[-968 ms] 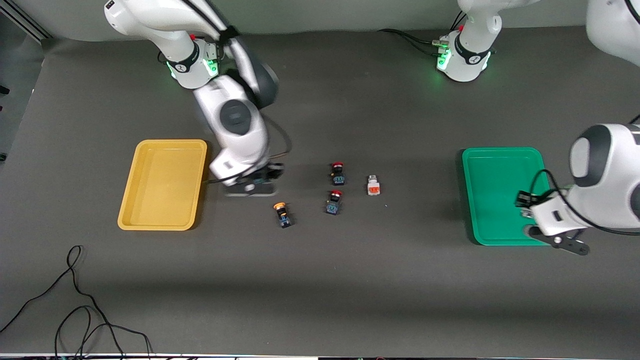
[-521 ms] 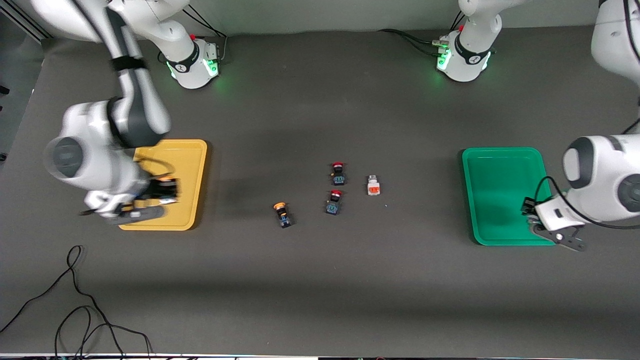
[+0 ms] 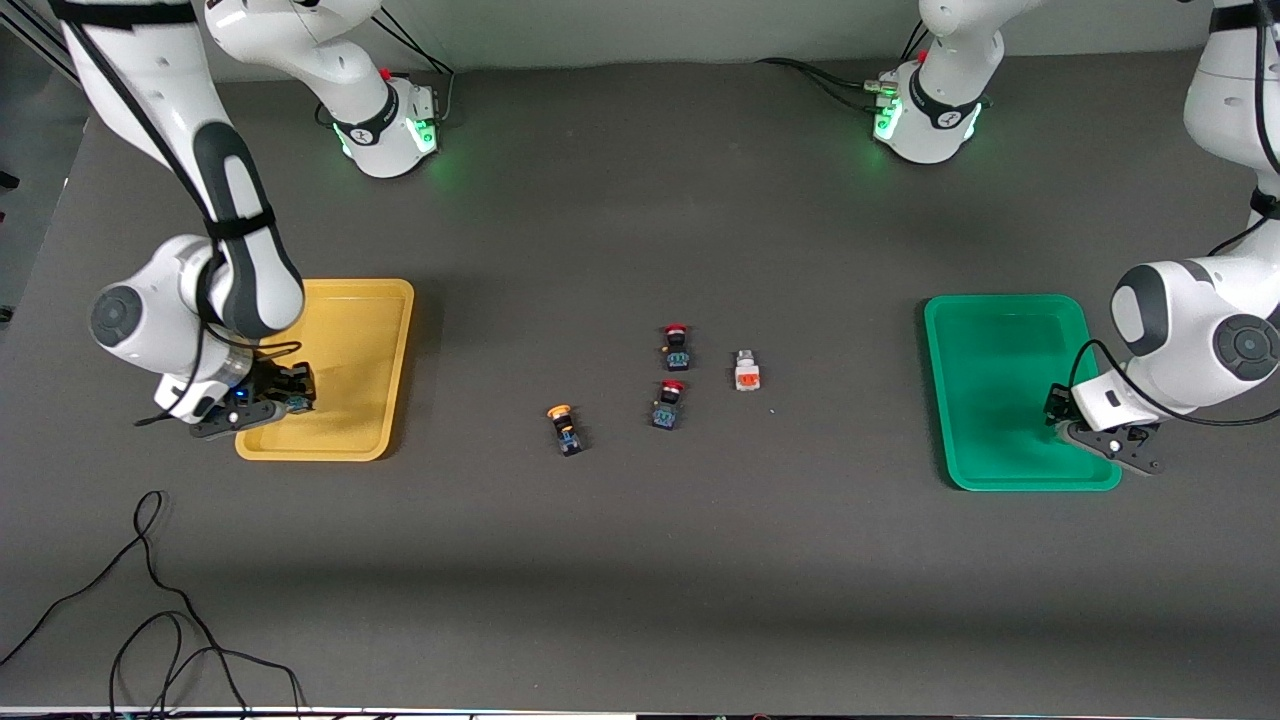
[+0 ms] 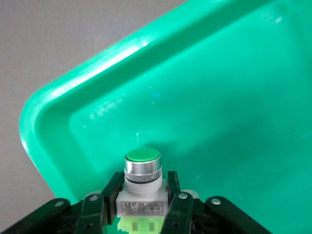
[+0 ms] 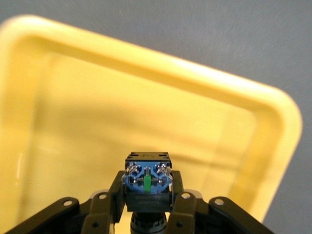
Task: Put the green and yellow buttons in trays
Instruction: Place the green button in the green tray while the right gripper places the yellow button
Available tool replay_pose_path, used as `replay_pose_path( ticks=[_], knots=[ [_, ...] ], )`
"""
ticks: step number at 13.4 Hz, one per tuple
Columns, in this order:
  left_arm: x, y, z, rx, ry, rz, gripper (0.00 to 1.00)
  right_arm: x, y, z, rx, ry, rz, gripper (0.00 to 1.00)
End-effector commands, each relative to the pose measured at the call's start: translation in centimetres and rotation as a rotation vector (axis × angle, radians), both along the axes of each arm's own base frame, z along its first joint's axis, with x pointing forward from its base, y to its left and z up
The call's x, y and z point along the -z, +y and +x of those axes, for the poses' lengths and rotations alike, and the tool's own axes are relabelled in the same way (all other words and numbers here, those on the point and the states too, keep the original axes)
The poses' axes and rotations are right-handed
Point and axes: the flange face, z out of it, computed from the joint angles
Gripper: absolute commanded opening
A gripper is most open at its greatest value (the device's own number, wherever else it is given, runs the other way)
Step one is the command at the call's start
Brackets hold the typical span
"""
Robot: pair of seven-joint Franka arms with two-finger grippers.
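Observation:
My left gripper (image 3: 1078, 420) is over the green tray (image 3: 990, 340), by its corner nearest the front camera. It is shut on a white-bodied button with a green cap (image 4: 142, 187), held just above the tray floor (image 4: 219, 107). My right gripper (image 3: 287, 396) is over the yellow tray (image 3: 350, 330), above its near part. It is shut on a black-bodied switch with a blue terminal end (image 5: 147, 181); its cap is hidden. On the table between the trays lie a yellow-capped black button (image 3: 565, 428) and a white button with an orange-red face (image 3: 746, 371).
Two black switches with red caps (image 3: 676, 347) (image 3: 668, 405) lie between the yellow-capped button and the white one. A black cable (image 3: 150, 600) loops on the table near the front camera at the right arm's end.
My right gripper has swung from the middle of the table to over the yellow tray, carrying the switch. My left gripper has come well down at the green tray's corner.

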Motion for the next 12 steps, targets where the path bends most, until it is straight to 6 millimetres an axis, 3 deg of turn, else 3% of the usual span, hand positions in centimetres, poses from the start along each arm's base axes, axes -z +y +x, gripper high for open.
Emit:
replay_pose_path(
  ticks=[1,2,3,5,8,9,10,12],
  knots=[
    [0.9,-1.0,-0.5,-0.159,0.028,-0.002,0.00,-0.2,0.0,1.3,-0.017,-0.020,0.008,0.90],
    [1.2,-1.8,-0.8,-0.246,0.072,0.001,0.00,-0.6,0.0,1.7,-0.010,-0.025,0.011,1.00],
    [0.9,-2.9,-0.7,-0.293,0.095,0.010,0.00,-1.0,0.2,1.8,-0.008,-0.024,0.021,1.00],
    [0.9,-3.2,-0.8,-0.354,0.108,0.016,0.00,-3.2,1.2,3.3,-0.001,-0.010,0.061,1.00],
    [1.0,-2.8,-0.7,-0.382,0.108,0.021,0.00,-7.6,3.2,5.9,0.001,0.044,0.065,1.00],
    [0.8,-3.0,-0.6,-0.378,0.103,0.022,0.05,-9.3,4.3,6.8,0.017,0.063,0.038,1.00],
    [0.6,-3.1,-0.5,-0.358,0.105,0.025,0.97,-11.2,6.6,7.7,0.035,0.082,0.021,1.00],
    [-1.0,-3.5,0.0,-0.327,0.119,0.033,1.00,-13.5,13.0,8.8,0.089,0.097,-0.001,1.00]
  ],
)
